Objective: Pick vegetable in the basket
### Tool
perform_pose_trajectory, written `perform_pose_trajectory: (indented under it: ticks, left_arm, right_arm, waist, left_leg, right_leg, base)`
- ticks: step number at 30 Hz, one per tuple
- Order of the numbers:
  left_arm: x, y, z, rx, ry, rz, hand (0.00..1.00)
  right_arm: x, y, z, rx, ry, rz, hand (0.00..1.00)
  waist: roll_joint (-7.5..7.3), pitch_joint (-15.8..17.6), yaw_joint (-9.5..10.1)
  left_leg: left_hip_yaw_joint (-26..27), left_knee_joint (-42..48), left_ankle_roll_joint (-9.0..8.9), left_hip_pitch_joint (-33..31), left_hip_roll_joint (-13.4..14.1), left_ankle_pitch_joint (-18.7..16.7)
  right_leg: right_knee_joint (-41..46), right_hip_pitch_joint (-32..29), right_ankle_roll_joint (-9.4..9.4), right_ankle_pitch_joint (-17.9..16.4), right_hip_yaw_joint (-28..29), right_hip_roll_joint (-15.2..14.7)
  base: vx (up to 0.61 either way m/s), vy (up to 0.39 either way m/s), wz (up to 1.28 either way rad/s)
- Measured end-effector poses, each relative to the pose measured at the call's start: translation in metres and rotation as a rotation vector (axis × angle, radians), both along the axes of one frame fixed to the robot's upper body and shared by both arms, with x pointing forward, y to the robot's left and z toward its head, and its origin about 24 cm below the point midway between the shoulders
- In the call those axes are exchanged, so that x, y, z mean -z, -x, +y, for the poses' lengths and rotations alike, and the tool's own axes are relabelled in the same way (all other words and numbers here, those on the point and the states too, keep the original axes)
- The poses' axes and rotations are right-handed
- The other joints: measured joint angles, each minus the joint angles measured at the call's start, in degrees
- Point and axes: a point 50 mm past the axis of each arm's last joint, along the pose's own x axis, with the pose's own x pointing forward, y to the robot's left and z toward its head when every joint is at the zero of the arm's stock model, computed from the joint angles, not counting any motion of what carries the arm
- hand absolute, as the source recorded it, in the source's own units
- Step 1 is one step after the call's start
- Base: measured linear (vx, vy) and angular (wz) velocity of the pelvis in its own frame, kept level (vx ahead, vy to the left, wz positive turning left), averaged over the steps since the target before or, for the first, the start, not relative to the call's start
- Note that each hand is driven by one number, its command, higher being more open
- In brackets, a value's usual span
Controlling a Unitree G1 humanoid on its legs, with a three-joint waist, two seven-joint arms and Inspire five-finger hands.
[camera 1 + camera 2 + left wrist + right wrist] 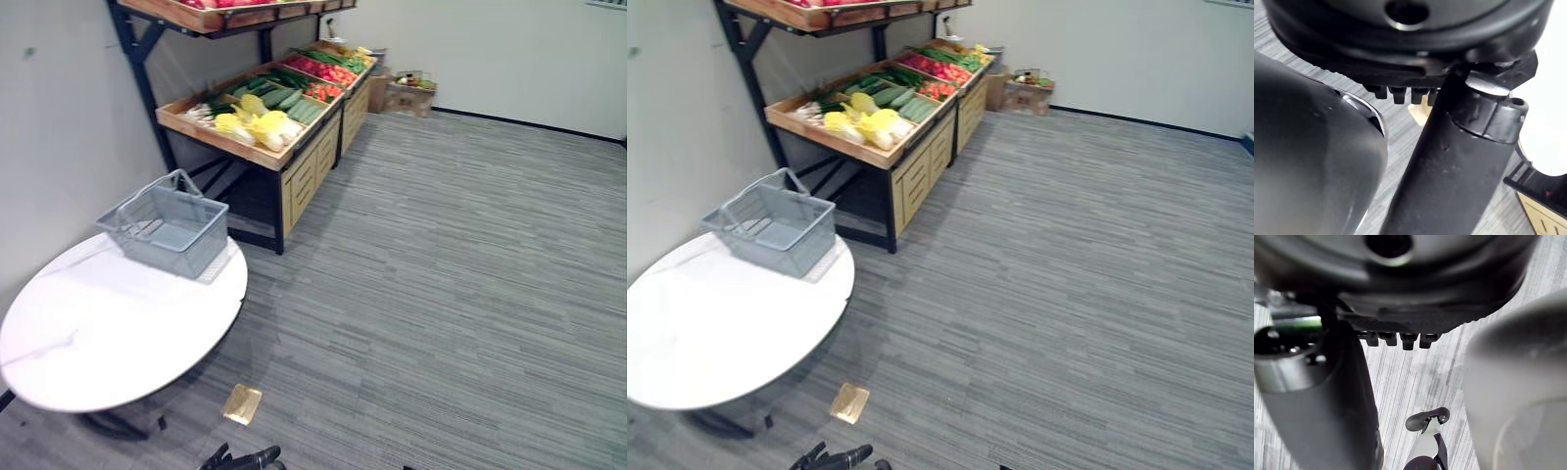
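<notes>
- worktop point(88, 343): round and white, near left. Nothing on it apart from the basket.
- basket point(168, 227): grey, sits on the far edge of the worktop with its handle up. Can't see anything inside it, so I'd say no veg has been picked yet.
- left robot hand point(245, 458): dark fingers poke in at the near edge, low down by the floor. They look loose and apart, holding nothing.
- shelf point(257, 155): wooden trays against the left wall, just past the basket. Its long axis runs from near-left away to far-right.
- cabbages point(260, 127): yellow-white, in the nearest tray, so they're the closest veg to both basket and robot. Green veg point(286, 98) comes next along, then red veg point(323, 70) further back.
- The bit that matters: all the veg lies far and a little left of the robot hands, well apart from both. My guess is it has to walk up to the shelf before any reach. The left side faces the shelf and basket, so that arm looks the handier one.
- right robot hand point(1415, 313): hangs over bare floor. Can't tell its state from here.
</notes>
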Motion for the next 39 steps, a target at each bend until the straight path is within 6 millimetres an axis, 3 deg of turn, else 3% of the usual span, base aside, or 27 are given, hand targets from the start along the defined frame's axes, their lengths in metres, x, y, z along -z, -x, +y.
perform_pose_trajectory:
  ticks: [3, 5, 6, 7, 10, 11, 12, 13, 16, 18, 19, 20, 21, 22, 23, 24, 25, 27, 30, 32, 34, 35, 36, 37, 38, 39]
  left_arm:
    - [0.002, 0.004, -0.005, 0.044, 0.001, 0.023, 1.0]
    - [0.004, 0.007, -0.006, 0.061, 0.001, 0.039, 1.0]
    - [0.004, 0.01, -0.006, 0.064, -0.002, 0.045, 1.0]
    - [0.004, 0.01, -0.005, 0.063, -0.002, 0.047, 1.0]
    - [0.005, 0.014, -0.006, 0.068, 0.006, 0.068, 1.0]
    - [0.006, 0.013, -0.009, 0.088, 0.01, 0.071, 1.0]
    - [0.006, 0.013, -0.011, 0.093, 0.016, 0.07, 1.0]
    - [0.006, 0.011, -0.017, 0.094, 0.031, 0.064, 1.0]
    - [0.006, 0.01, -0.017, 0.09, 0.03, 0.063, 1.0]
    - [0.006, 0.01, -0.014, 0.092, 0.02, 0.065, 1.0]
    - [0.006, 0.012, -0.013, 0.092, 0.016, 0.071, 1.0]
    - [0.007, 0.013, -0.016, 0.096, 0.019, 0.072, 1.0]
    - [0.006, 0.011, -0.017, 0.1, 0.021, 0.057, 1.0]
    - [0.005, 0.007, -0.023, 0.107, 0.039, 0.032, 1.0]
    - [0.005, 0.006, -0.022, 0.111, 0.036, 0.028, 1.0]
    - [0.004, 0.008, -0.013, 0.114, 0.011, 0.029, 1.0]
    - [0.003, 0.007, -0.007, 0.113, 0.0, 0.025, 1.0]
    - [0.003, 0.005, -0.011, 0.12, -0.003, 0.03, 1.0]
    - [0.006, 0.009, -0.017, 0.126, 0.008, 0.051, 1.0]
    - [0.006, 0.011, -0.02, 0.126, 0.018, 0.059, 1.0]
    - [0.007, 0.013, -0.022, 0.124, 0.028, 0.071, 1.0]
    - [0.008, 0.014, -0.023, 0.113, 0.035, 0.071, 1.0]
    - [0.007, 0.013, -0.022, 0.106, 0.034, 0.065, 1.0]
    - [0.006, 0.01, -0.02, 0.094, 0.031, 0.05, 1.0]
    - [0.004, 0.007, -0.016, 0.085, 0.022, 0.037, 1.0]
    - [0.003, 0.005, -0.015, 0.076, 0.02, 0.027, 1.0]
  right_arm:
    - [-0.001, 0.001, -0.005, 0.063, -0.011, -0.005, 1.0]
    - [-0.001, 0.001, -0.012, 0.127, -0.008, -0.015, 1.0]
    - [-0.003, -0.002, -0.013, 0.135, -0.009, -0.03, 1.0]
    - [-0.003, -0.003, -0.013, 0.138, -0.008, -0.038, 1.0]
    - [-0.005, -0.006, -0.017, 0.17, -0.008, -0.066, 1.0]
    - [-0.006, -0.008, -0.018, 0.198, -0.015, -0.084, 1.0]
    - [-0.007, -0.009, -0.019, 0.203, -0.014, -0.092, 1.0]
    - [-0.008, -0.012, -0.02, 0.213, -0.012, -0.113, 1.0]
    - [-0.01, -0.017, -0.02, 0.242, -0.022, -0.148, 1.0]
    - [-0.01, -0.018, -0.017, 0.267, -0.038, -0.154, 1.0]
    - [-0.009, -0.016, -0.016, 0.277, -0.038, -0.153, 1.0]
    - [-0.007, -0.012, -0.018, 0.291, -0.022, -0.131, 1.0]
    - [-0.007, -0.013, -0.02, 0.298, -0.018, -0.125, 1.0]
    - [-0.013, -0.025, -0.029, 0.295, 0.004, -0.165, 1.0]
    - [-0.017, -0.034, -0.033, 0.297, 0.011, -0.198, 1.0]
    - [-0.015, -0.032, -0.026, 0.295, -0.009, -0.183, 1.0]
    - [-0.014, -0.029, -0.023, 0.299, -0.017, -0.168, 1.0]
    - [-0.01, -0.025, -0.017, 0.298, -0.027, -0.131, 1.0]
    - [-0.009, -0.019, -0.023, 0.31, -0.02, -0.098, 1.0]
    - [-0.007, -0.01, -0.025, 0.315, -0.013, -0.078, 1.0]
    - [-0.004, 0.0, -0.026, 0.319, -0.004, -0.046, 1.0]
    - [-0.003, 0.005, -0.027, 0.299, 0.007, -0.034, 1.0]
    - [-0.003, 0.004, -0.027, 0.286, 0.011, -0.036, 1.0]
    - [-0.003, 0.004, -0.025, 0.249, 0.019, -0.036, 1.0]
    - [-0.003, 0.004, -0.023, 0.203, 0.029, -0.032, 1.0]
    - [-0.003, 0.003, -0.023, 0.183, 0.034, -0.031, 1.0]
  waist:
    - [-0.07, -0.9, -0.05]
    - [0.2, -1.6, -0.74]
    - [-0.04, -1.9, -0.88]
    - [-0.1, -1.9, -0.87]
    - [0.27, -1.8, -0.95]
    - [0.85, -1.7, -1.27]
    - [1.35, -1.8, -1.42]
    - [2.38, -1.5, -1.51]
    - [3.18, -1.0, -1.64]
    - [2.56, -0.7, -1.63]
    - [1.92, -0.5, -1.68]
    - [2.58, -0.2, -1.25]
    - [2.31, 0.2, -1.31]
    - [3.07, 1.1, -1.46]
    - [3.2, 1.4, -2.02]
    - [0.6, 1.6, -1.63]
    - [-0.29, 2.1, -1.31]
    - [0.61, 2.0, -0.58]
    - [3.32, 1.0, -1.47]
    - [4.17, 0.3, -1.5]
    - [5.12, -1.9, -1.54]
    - [5.91, -3.2, -1.62]
    - [6.15, -3.2, -1.66]
    - [6.17, -3.1, -1.58]
    - [5.87, -2.9, -1.43]
    - [5.88, -2.8, -1.31]
  left_leg:
    - [1.6, -5.5, 1.11, 5.9, -4.2, -0.7]
    - [1.3, -9.0, 1.93, 9.9, -6.1, -1.3]
    - [1.1, -10.5, 2.28, 12.0, -6.6, -1.6]
    - [1.0, -11.2, 2.34, 13.2, -6.7, -1.7]
    - [0.7, -15.2, 2.09, 19.6, -6.0, -1.5]
    - [0.1, -16.4, 2.01, 21.4, -4.9, -1.5]
    - [-0.1, -16.9, 1.59, 21.7, -4.1, -1.6]
    - [-0.7, -17.4, 0.26, 22.2, -2.3, -2.0]
    - [-3.0, -17.7, -2.35, 22.9, 1.5, -3.5]
    - [-5.2, -18.1, -4.33, 23.8, 2.7, -4.5]
    - [-7.3, -18.8, -6.1, 24.7, 3.3, -5.0]
    - [-9.5, -19.5, -7.53, 25.3, 2.5, -4.9]
    - [-10.3, -19.9, -7.17, 25.3, 1.1, -4.7]
    - [-10.9, -21.4, -5.29, 25.7, -0.6, 0.1]
    - [-9.8, -21.8, -4.6, 26.6, 0.4, -1.1]
    - [-10.5, -22.4, -6.28, 27.8, 0.1, -3.7]
    - [-10.9, -22.6, -7.86, 28.9, -0.1, -5.0]
    - [-11.0, -20.9, -7.61, 29.1, 3.2, -5.2]
    - [-11.4, -18.7, -8.03, 29.4, 5.9, -4.9]
    - [-11.8, -16.1, -8.45, 29.5, 6.8, -4.6]
    - [-13.1, -7.7, -9.15, 26.4, 8.2, -4.2]
    - [-13.2, 2.8, -10.67, 21.7, 10.2, -3.1]
    - [-13.1, 7.6, -11.4, 19.7, 11.2, -1.8]
    - [-13.1, 17.7, -11.27, 15.7, 13.2, 3.2]
    - [-13.0, 25.3, -10.91, 12.4, 14.6, 5.4]
    - [-12.8, 30.5, -10.35, 10.1, 15.4, 3.7]
  right_leg:
    - [14.4, -5.3, 1.0, 2.5, 0.0, -4.3]
    - [26.2, -9.6, 1.98, 8.8, -0.4, -6.6]
    - [32.5, -12.1, 2.94, 10.3, -1.6, -7.8]
    - [35.3, -13.3, 2.69, 10.1, -2.7, -8.3]
    - [42.3, -16.7, 0.41, 3.2, -11.3, -9.5]
    - [39.6, -18.5, 0.1, -0.5, -13.5, -7.9]
    - [37.5, -19.4, 0.07, -1.8, -14.0, -6.6]
    - [32.8, -21.2, 0.1, -3.9, -15.1, -4.2]
    - [19.4, -24.6, 0.0, -4.5, -15.9, -0.1]
    - [5.1, -25.2, 0.66, 0.3, -13.6, 1.4]
    - [0.0, -23.4, -0.75, 9.1, -13.4, 2.4]
    - [-0.7, -21.2, 0.48, 8.7, -15.8, 3.1]
    - [2.1, -22.0, 1.93, 7.8, -15.9, 2.2]
    - [18.2, -29.7, 3.74, 6.8, -15.3, -0.5]
    - [20.7, -33.1, 3.23, 3.0, -14.8, -1.4]
    - [11.7, -33.1, 2.92, 3.8, -13.6, -1.6]
    - [12.0, -33.1, -2.69, 6.2, -13.8, -1.8]
    - [13.8, -31.8, -2.59, 2.7, -15.7, 0.2]
    - [13.8, -29.6, -3.59, 0.0, -17.1, 2.5]
    - [13.9, -27.9, -4.22, -1.2, -17.3, 3.2]
    - [11.2, -25.5, -4.52, -2.2, -17.3, 5.0]
    - [7.5, -22.9, -4.58, -2.2, -17.2, 6.8]
    - [6.3, -21.6, -4.67, -2.2, -17.2, 7.6]
    - [3.6, -18.5, -5.59, -2.6, -16.8, 9.0]
    - [1.5, -15.9, -5.93, -2.7, -16.6, 9.7]
    - [0.5, -14.4, -5.87, -2.4, -16.7, 9.9]
  base:
    - [0.34, 0.247, -0.13]
    - [0.32, 0.154, 0.14]
    - [0.29, 0.082, 0.1]
    - [0.3, 0.046, 0.05]
    - [0.28, 0.002, -0.02]
    - [0.3, -0.062, 0.01]
    - [0.27, -0.11, 0.08]
    - [0.16, -0.111, 0.11]
    - [0.19, -0.262, 0.29]
    - [0.22, -0.357, 0.56]
    - [0.31, -0.332, 0.71]
    - [0.27, -0.256, 0.69]
    - [0.29, -0.147, 0.38]
    - [0.15, -0.034, 0.37]
    - [0.21, -0.169, 0.43]
    - [0.1, -0.193, 0.44]
    - [0.21, -0.328, 0.27]
    - [0.28, -0.319, 0.19]
    - [0.33, -0.266, 0.12]
    - [0.36, -0.204, 0.02]
    - [0.41, -0.203, -0.08]
    - [0.38, -0.156, -0.11]
    - [0.46, -0.174, -0.16]
    - [0.37, -0.127, -0.16]
    - [0.36, -0.129, -0.16]
    - [0.35, -0.105, -0.15]
